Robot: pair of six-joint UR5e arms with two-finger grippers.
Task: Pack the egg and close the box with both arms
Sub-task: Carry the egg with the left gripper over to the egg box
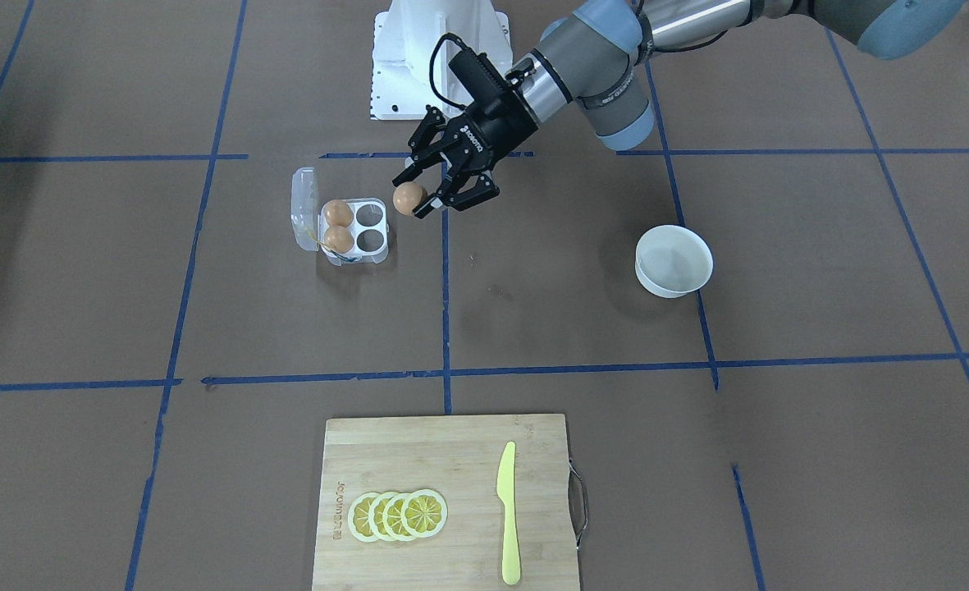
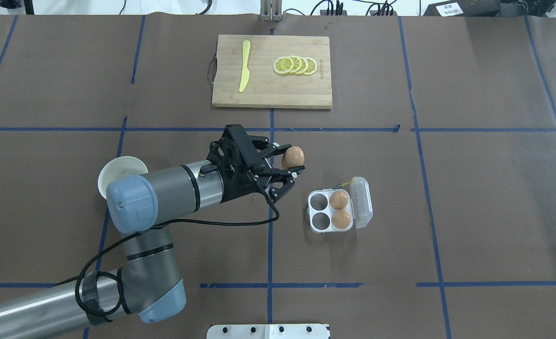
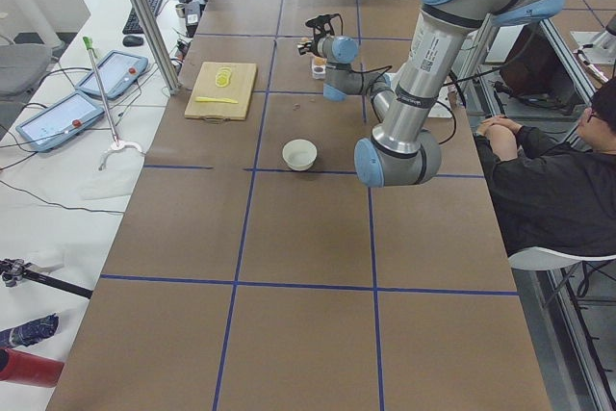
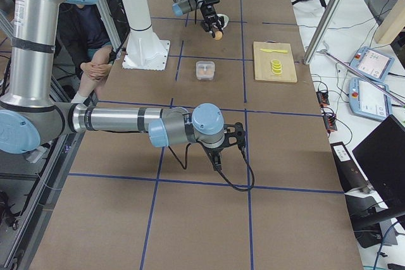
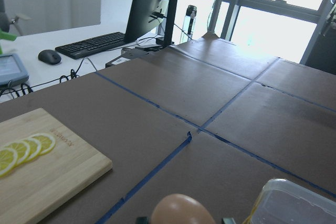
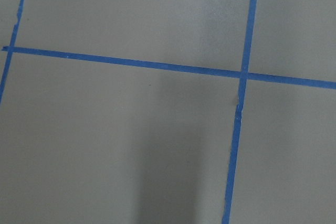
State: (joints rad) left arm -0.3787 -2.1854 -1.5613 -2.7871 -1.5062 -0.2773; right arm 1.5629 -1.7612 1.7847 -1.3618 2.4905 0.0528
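Midway between the counter's left and right edges, the black two-finger left tool point(image 2: 291, 165) is grasping a smooth orange-brown egg point(image 2: 294, 157) aloft beside the white four-cell box point(image 2: 329, 210), its clear lid point(image 2: 362, 202) open, probably heading for an empty cell point(image 2: 318, 201); the right tool point(image 4: 221, 156) is wide open and empty.

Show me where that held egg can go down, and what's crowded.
Free: two empty cells of the box nearest the left gripper, and bare table between box and cutting board. Crowded: the two cells by the lid, each with an egg.
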